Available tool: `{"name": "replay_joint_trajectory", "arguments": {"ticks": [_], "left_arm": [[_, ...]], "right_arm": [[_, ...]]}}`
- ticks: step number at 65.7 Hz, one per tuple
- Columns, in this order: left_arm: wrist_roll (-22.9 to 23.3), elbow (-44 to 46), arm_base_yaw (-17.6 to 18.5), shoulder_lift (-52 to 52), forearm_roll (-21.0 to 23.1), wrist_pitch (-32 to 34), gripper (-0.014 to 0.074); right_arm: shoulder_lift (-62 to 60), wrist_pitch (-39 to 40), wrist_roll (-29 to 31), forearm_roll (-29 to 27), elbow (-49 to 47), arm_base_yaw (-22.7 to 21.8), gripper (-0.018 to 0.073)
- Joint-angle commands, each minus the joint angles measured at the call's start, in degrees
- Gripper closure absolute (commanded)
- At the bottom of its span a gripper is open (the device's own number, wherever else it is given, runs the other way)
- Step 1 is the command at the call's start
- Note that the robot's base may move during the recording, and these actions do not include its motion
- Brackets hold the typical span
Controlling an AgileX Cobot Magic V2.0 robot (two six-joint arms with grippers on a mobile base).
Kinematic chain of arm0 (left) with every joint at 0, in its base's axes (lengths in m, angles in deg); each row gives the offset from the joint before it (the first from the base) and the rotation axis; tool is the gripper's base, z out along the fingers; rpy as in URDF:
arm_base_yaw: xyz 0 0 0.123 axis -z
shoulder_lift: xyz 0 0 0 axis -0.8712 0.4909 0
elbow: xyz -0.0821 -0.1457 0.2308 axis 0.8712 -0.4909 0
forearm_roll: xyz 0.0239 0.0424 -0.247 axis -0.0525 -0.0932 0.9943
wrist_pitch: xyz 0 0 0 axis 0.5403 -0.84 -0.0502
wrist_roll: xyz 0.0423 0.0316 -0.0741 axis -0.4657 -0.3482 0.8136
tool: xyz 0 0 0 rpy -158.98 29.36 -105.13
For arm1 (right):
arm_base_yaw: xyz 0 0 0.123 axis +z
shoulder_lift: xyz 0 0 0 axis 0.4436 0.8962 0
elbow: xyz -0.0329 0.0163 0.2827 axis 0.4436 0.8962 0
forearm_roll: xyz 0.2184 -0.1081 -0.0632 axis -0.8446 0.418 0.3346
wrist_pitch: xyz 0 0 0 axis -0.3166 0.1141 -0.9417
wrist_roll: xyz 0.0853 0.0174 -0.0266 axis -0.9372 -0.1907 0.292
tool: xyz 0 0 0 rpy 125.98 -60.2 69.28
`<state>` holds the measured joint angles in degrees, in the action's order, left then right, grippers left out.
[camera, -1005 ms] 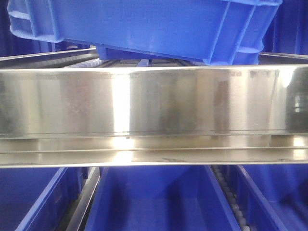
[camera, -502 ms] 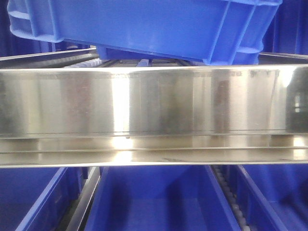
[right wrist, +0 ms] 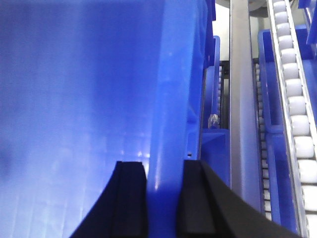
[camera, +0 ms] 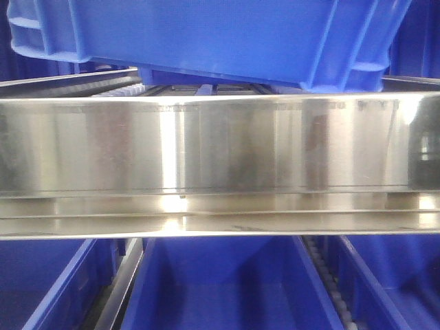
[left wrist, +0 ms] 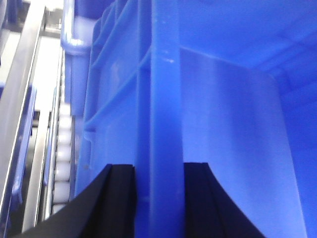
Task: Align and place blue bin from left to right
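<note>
- Blue plastic bin (camera: 206,34), ribbed on its outer walls, fills the top of the front view. It sits tilted, with its underside lower in the frame at the right end than at the left. It lies above and behind the polished beam. Whether it touches the shelf beneath cannot be told.
- Left gripper (left wrist: 161,171) shows as two black fingers at the bottom centre of the left wrist view, clamped on one wall of the bin. The wall's rim runs up the frame between them. The finger toward the left of the frame presses the ribbed outer face. The finger toward the right presses the smooth inner face.
- Right gripper (right wrist: 163,168) shows as two black fingers at the bottom centre of the right wrist view, closed on another wall of the bin. The finger toward the left of the frame lies against the smooth inner face, and the other lies on the outer side.
- Steel beam (camera: 220,144), mirror-bright, spans the full width across the middle of the front view, directly below the bin.
- White rollers (right wrist: 297,114) run in a track up the right edge of the right wrist view, just beside a steel rail (right wrist: 242,99). A similar row shows at the lower left of the left wrist view.
- Lower bins (camera: 220,289), also blue, lie side by side along the bottom of the front view, under the beam.
</note>
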<state>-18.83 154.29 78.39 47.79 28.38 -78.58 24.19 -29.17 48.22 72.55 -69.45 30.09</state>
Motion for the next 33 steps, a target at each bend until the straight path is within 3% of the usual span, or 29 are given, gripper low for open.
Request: {"name": "replay_joint_trajectory", "arguments": {"ticks": [1,33], "left_arm": [[0.04,1.18,0.26,-1.64,2.96,10.57,0.0708],[0.04,1.18,0.26,-2.50,3.97,10.01,0.0708]], "right_arm": [[-0.78,3.02,1.28,-0.90,-0.51,-0.01,0.0631],[-1.11,0.89,1.28,-1.21,-0.82,-0.01,0.0631]]}}
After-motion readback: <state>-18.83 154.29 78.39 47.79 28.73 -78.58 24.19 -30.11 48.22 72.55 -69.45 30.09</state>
